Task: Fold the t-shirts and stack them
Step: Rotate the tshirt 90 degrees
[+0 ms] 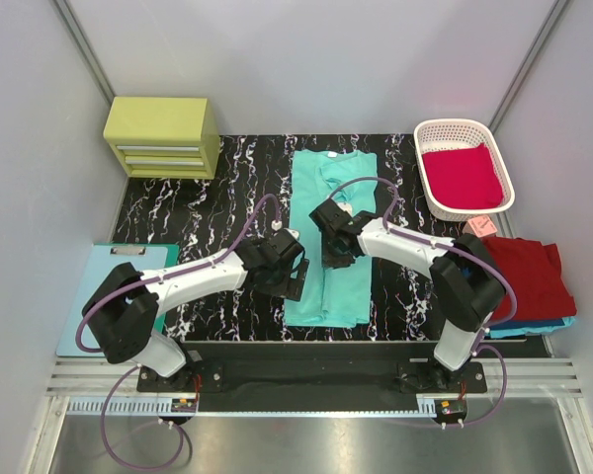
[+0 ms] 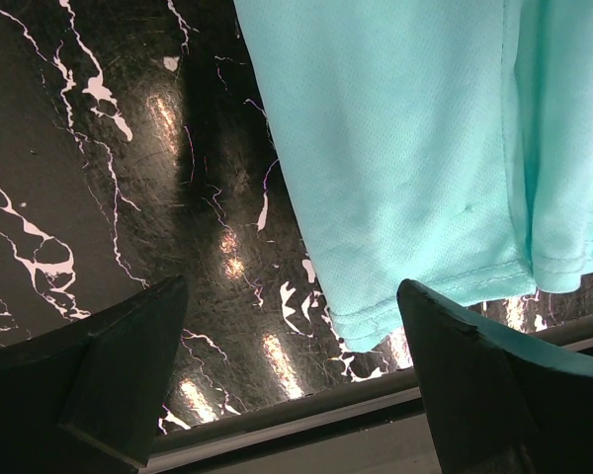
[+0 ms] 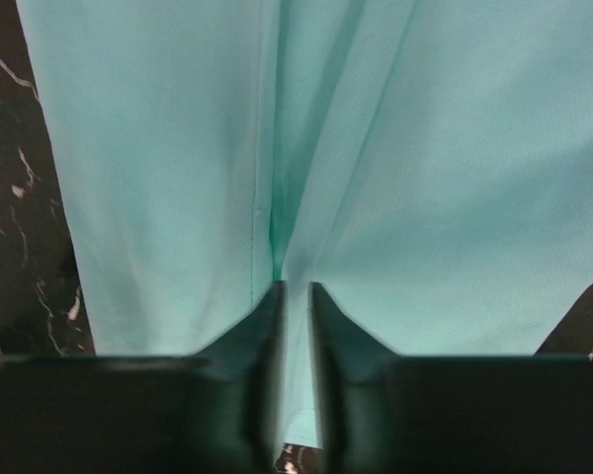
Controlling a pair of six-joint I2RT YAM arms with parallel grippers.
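right wrist view showed the right end effector (image 3: 295, 291) nearly shut, just above a fold of the mint-teal t-shirt (image 3: 425, 178), which lay flat along the middle of the desk (image 2: 79, 148). the left end effector (image 2: 292, 288) gaped wide beside the shirt's near left corner.

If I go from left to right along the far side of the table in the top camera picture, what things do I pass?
yellow-green drawer box → mint-teal t-shirt → white basket, with a crimson t-shirt inside it
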